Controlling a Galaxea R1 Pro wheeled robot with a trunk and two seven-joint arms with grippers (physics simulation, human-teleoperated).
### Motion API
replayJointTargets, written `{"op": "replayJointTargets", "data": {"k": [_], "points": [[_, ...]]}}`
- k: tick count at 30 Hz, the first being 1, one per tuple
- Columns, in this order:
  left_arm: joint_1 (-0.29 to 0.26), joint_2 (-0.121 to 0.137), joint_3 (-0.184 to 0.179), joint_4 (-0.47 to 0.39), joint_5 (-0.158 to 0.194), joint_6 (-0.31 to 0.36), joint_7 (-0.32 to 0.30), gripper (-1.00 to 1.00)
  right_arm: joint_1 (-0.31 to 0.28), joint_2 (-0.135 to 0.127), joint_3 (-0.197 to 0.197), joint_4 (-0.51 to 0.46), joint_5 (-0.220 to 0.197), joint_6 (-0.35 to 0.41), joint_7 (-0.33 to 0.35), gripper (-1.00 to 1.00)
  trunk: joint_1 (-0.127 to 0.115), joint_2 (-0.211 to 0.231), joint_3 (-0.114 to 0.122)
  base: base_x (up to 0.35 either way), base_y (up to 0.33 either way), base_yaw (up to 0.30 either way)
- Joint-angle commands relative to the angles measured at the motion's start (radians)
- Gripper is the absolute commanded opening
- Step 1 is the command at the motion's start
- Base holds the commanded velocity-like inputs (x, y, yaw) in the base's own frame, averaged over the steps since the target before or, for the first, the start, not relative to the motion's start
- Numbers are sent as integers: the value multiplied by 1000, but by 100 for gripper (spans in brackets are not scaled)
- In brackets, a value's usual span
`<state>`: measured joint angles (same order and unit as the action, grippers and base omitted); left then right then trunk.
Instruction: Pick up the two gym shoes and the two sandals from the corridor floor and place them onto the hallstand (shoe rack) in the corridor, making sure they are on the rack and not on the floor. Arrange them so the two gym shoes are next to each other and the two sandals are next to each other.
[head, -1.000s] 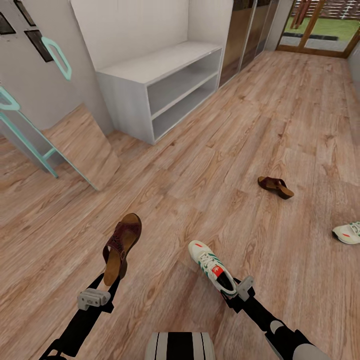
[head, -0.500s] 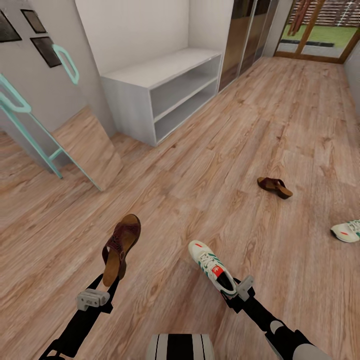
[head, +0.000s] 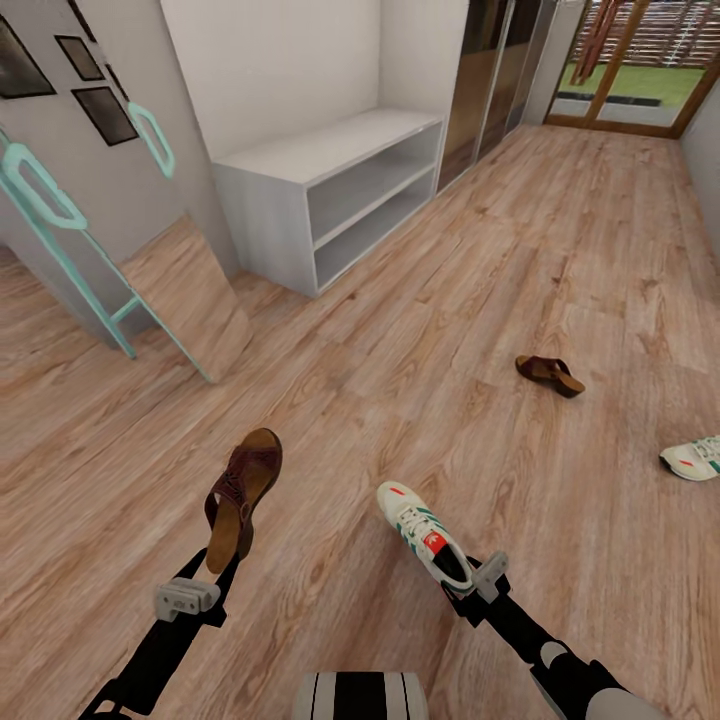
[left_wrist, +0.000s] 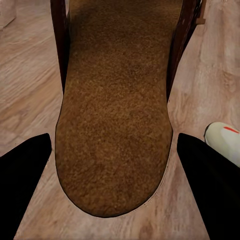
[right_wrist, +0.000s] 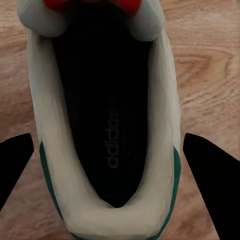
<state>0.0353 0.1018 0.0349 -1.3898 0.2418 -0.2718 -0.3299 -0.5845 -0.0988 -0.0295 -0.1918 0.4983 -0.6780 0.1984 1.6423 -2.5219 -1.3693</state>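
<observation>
Brown sandal (head: 242, 495) clamped in the left end effector (head: 212, 580), white gym shoe (head: 424, 533) in the right end effector (head: 462, 590). Grey hallstand (head: 300, 180) sits at 11 o'clock.

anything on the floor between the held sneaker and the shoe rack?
No. In the head view, only bare floor lies between the held sneaker and the shoe rack.

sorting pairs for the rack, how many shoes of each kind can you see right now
Sandals: 2, one held by the left gripper, one on the floor.
Gym shoes: 2, one held by the right gripper, one on the floor at the head view's right edge.
Total: 4
</observation>
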Motion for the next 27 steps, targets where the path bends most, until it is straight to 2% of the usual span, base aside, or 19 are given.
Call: {"op": "replayJointTargets", "data": {"k": [1, 15, 27], "points": [[0, 0, 0, 0, 0, 0, 0, -100, 0, 0, 0, 0, 0, 0, -1, -100, 0, 0, 2, -5, 204, 0], [0, 0, 1, 0, 1, -1, -2, -100, 0, 0, 0, 0, 2, 0, -1, -100, 0, 0, 23, -1, 260, 0], [0, -2, 0, 0, -1, -1, -2, -100, 0, 0, 0, 0, 2, 0, -1, -100, 0, 0, 42, 0, 48, 0]]}}
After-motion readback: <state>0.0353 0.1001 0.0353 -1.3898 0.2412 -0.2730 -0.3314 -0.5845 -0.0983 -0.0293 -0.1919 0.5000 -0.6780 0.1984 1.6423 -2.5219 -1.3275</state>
